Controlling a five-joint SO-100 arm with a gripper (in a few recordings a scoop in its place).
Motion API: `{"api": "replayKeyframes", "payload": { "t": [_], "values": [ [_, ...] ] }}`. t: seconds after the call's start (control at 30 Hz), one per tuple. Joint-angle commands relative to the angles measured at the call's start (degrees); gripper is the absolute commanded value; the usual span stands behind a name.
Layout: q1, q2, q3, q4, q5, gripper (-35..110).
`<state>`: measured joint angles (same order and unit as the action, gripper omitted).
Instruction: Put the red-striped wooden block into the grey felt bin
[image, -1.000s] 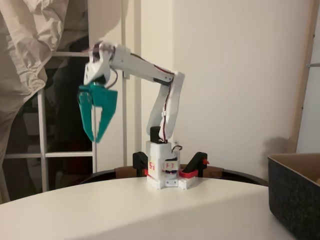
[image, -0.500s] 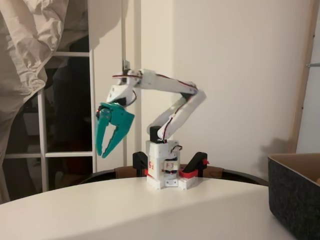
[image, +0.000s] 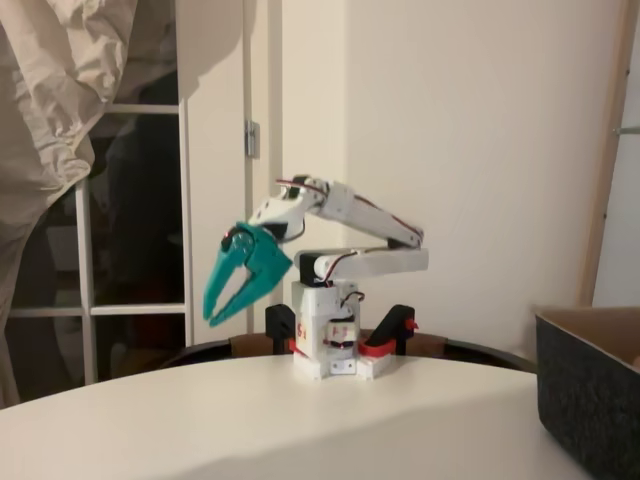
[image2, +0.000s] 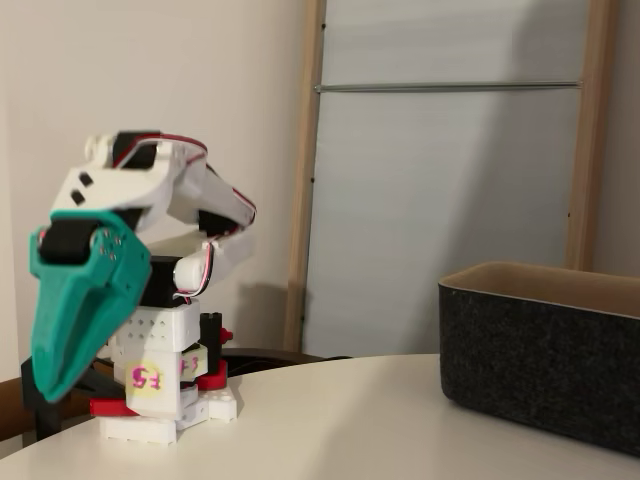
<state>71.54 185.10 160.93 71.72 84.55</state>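
My teal gripper (image: 214, 319) hangs in the air left of the white arm base (image: 325, 340), pointing down and to the left, well above the white table (image: 250, 430). Its two fingers meet at the tips, so it is shut, and nothing is between them. In the other fixed view the gripper (image2: 50, 393) shows edge-on at the far left, tip down. The grey felt bin (image: 592, 400) stands at the right edge of the table; its dark wall and tan rim (image2: 540, 355) show at the right. The red-striped wooden block is out of view.
Red-and-black clamps (image: 385, 335) hold the arm base at the table's far edge. A white-framed window and hanging cloth (image: 50, 90) stand behind on the left. A wooden-framed panel (image2: 450, 180) rises behind the bin.
The arm has folded down over its base. The shut gripper has dropped lower and swung right, closer to the base, tilting more to the left.
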Motion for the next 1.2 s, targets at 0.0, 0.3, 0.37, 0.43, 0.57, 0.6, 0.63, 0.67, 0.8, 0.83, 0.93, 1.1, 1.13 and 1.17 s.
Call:
{"api": "replayKeyframes", "payload": {
  "t": [0.0, 0.3, 0.37, 0.43, 0.57, 0.6, 0.63, 0.67, 0.8, 0.83, 0.93, 1.1, 1.13, 1.17],
  "values": [
    [1.32, 5.71, 4.13, -0.26, 0.35, 0],
    [1.32, 8.61, 10.9, -0.35, 1.05, 0],
    [1.32, 8.61, 12.3, -0.53, 0.97, 0],
    [1.32, 8.61, 13.89, -1.41, 0.88, 0],
    [1.32, 8.61, 15.64, -2.02, 0.7, 0],
    [1.32, 8.61, 16.17, -2.2, 0.62, 0],
    [1.32, 8.61, 16.61, -2.37, 0.35, 0],
    [1.32, 8.61, 16.96, -2.55, 0.26, 0],
    [1.32, 8.61, 16.96, -2.72, 0.26, 0],
    [1.32, 8.61, 16.96, -2.81, 0.26, 0],
    [1.23, 8.61, 16.96, -2.81, 0.97, 0],
    [0.79, 8.61, 16.96, -2.81, 1.41, 0],
    [0.7, 8.61, 16.96, -2.81, 1.23, 0],
    [0.53, 8.61, 16.96, -2.81, 1.05, 0]
  ]
}}
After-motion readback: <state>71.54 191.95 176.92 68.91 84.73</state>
